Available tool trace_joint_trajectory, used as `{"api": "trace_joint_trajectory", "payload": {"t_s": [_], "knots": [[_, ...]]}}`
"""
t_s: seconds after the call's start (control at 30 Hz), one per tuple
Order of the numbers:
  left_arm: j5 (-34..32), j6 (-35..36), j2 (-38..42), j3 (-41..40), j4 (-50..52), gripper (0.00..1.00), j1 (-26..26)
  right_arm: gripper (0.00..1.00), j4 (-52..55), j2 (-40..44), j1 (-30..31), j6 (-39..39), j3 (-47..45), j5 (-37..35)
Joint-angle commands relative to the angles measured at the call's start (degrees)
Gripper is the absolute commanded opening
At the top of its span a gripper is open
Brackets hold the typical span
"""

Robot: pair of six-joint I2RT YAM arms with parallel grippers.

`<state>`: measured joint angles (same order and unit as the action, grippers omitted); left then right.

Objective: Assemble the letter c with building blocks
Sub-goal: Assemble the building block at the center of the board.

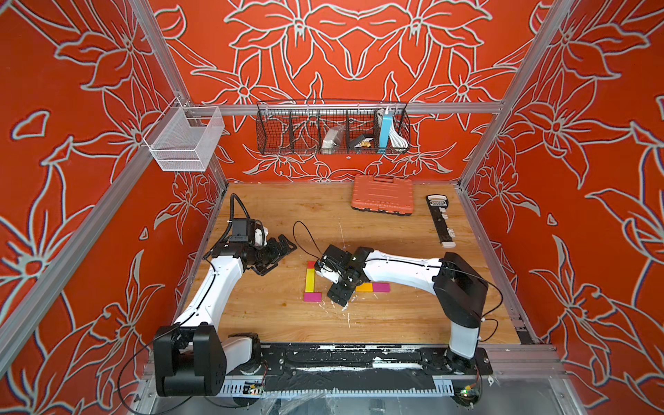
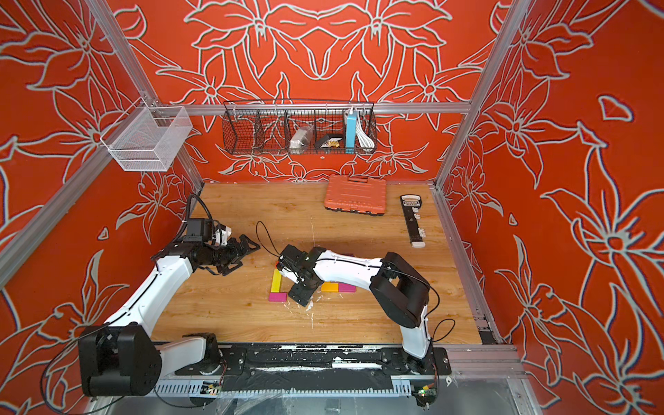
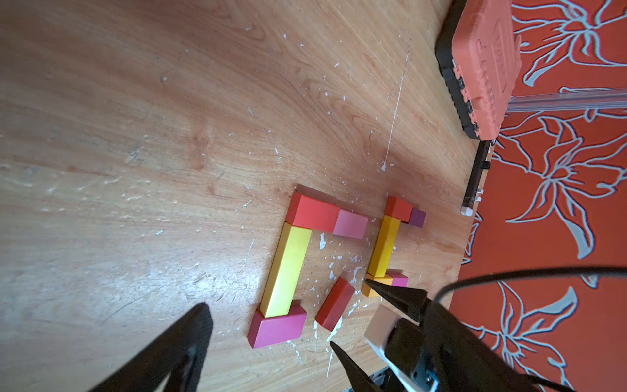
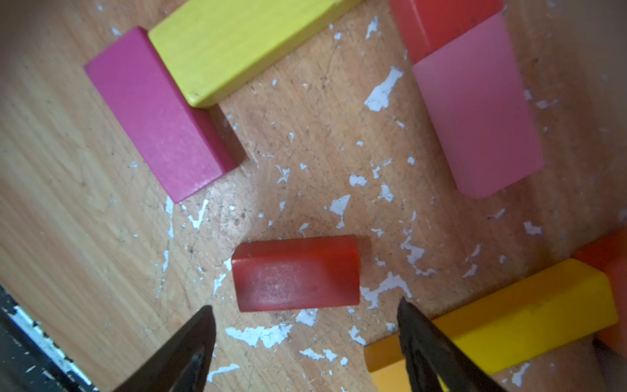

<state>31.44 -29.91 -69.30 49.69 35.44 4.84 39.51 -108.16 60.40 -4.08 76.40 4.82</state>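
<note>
Building blocks lie mid-table. An orange-red block [image 3: 314, 213], a pink one [image 3: 351, 224], a long yellow bar [image 3: 286, 271] and a magenta block [image 3: 276, 325] sit joined in a bracket shape. A loose dark red block [image 4: 295, 273] lies flat just off the magenta one. My right gripper [image 4: 305, 305] hangs low over it, open, and the block lies just beyond the fingertips, in line with the gap. A second group with a yellow-orange bar [image 3: 383, 246] lies close beside it. My left gripper [image 1: 282, 260] hovers open and holds nothing, left of the blocks.
An orange ribbed tool case [image 1: 382, 197] lies at the back, with a black strip [image 1: 440, 222] carrying small white pieces to its right. A black wire basket [image 1: 332, 127] and a white mesh basket [image 1: 183, 138] hang on the frame. White flecks dot the wood.
</note>
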Motion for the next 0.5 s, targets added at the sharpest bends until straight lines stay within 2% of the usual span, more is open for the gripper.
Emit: {"api": "trace_joint_trajectory", "payload": {"t_s": [0.0,0.47], "knots": [[1.3,0.1,-0.6,-0.2,-0.6,0.98,0.6,0.86,0.1,-1.8,0.2,-1.6,1.2,-0.7],[2.6,-0.2,-1.6,-0.8,-1.8,0.98,1.0,0.84,1.5,-5.0,1.3,-1.4,2.8,0.4]]}}
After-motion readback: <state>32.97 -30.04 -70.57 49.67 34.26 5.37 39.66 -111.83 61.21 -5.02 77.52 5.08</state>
